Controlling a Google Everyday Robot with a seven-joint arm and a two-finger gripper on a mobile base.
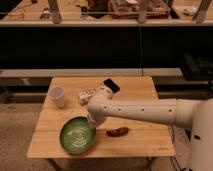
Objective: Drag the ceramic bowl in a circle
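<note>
Camera view: my gripper (pixel 91 124) sits at the bowl's (pixel 74 137) right rim; whether it grips, I cannot tell. Circling wide could push the bowl off the bench's (pixel 145 143) near edge.

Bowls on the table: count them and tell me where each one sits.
1. The ceramic bowl sits near the table's front-left corner as the camera sees it, with the pincer at its right rim. The arm may hide something smaller.

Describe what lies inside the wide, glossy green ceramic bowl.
The glossy green ceramic bowl looks empty, only pale glare inside. The gripper at its right rim hides that edge.
</note>
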